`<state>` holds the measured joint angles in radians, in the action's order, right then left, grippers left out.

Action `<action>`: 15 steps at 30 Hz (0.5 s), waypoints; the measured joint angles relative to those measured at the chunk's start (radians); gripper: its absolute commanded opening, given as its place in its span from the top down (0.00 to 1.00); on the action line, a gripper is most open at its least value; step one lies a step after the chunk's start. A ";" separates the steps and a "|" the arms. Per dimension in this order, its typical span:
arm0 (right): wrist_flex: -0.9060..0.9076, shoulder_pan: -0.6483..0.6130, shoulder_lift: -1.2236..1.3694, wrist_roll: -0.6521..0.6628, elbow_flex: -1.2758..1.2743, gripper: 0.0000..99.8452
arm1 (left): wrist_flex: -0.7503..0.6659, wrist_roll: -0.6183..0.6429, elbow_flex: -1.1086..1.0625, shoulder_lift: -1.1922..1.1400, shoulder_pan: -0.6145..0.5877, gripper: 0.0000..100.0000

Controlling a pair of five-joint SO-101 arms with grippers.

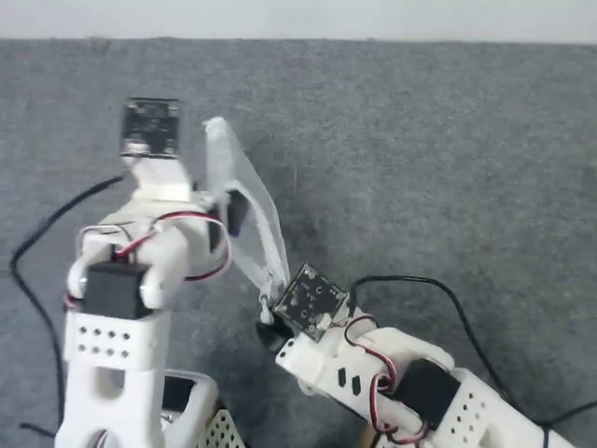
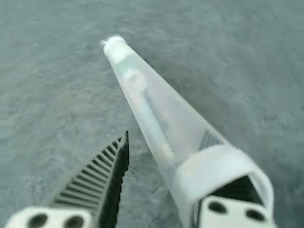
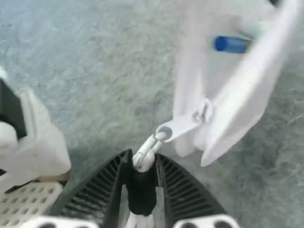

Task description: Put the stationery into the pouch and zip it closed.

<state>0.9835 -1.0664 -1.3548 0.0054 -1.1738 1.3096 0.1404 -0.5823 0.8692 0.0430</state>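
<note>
Pouch (image 1: 250,196) between arms; right jaws pinch zip pull (image 3: 178,127); blue item (image 3: 231,44) inside.

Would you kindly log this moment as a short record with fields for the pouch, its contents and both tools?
pouch: translucent white pouch, stretched on edge between the two arms over the grey table
contents: a blue item seen inside
zip pull: zip pull drawn out from the pouch's end
right tool: right tool shut on the zip pull
left tool: left tool midway along the pouch, open, its ribbed finger apart from the pouch
zip state: cannot tell
</note>
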 measured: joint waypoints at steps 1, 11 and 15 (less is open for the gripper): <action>0.000 -0.005 0.000 0.003 0.000 0.99 | 0.000 -0.015 -0.012 0.006 0.028 0.77; 0.000 -0.012 0.000 0.003 0.000 0.99 | -0.008 -0.176 -0.083 0.012 0.310 0.77; 0.000 -0.012 -0.017 0.003 0.000 0.99 | -0.008 -0.193 -0.084 0.012 0.328 0.77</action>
<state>0.9835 -1.0787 -1.3717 0.0084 -1.1738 1.3019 -0.0529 -0.6667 0.8815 0.3713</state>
